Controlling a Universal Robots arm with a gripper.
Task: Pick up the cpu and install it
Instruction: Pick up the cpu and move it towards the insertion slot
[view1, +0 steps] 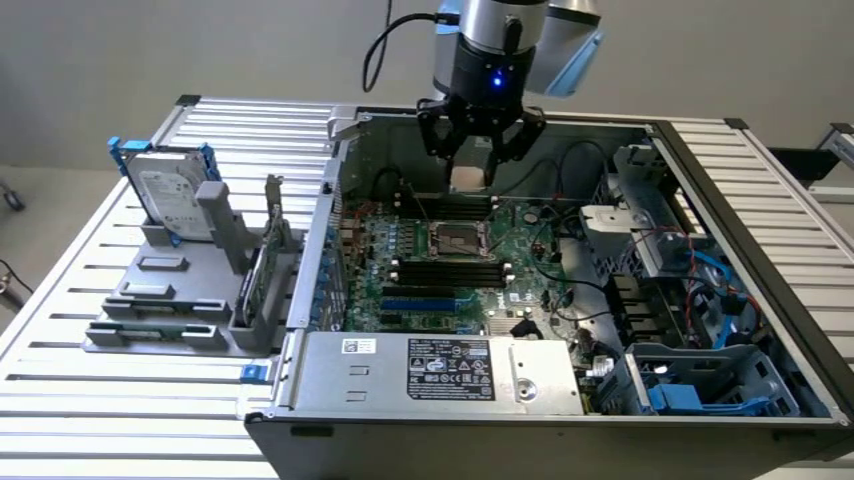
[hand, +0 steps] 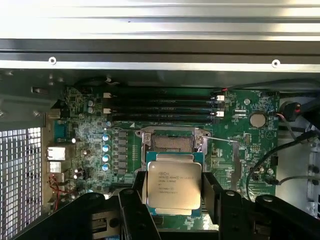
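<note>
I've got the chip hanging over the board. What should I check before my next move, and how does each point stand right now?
1. Grip: the gripper is shut on the cpu, clamping two opposite edges: ok.
2. Chip attitude: it looks flat, with the metal top facing the wrist camera: ok.
3. Socket free: there is no chip in it: ok.
4. Chip centred over the socket: neither view looks straight down the drop line: cannot tell.
5. Corner marks matched to the socket: cannot tell.
6. Cables: they lie off to the side, and none crosses the socket: ok.
</note>
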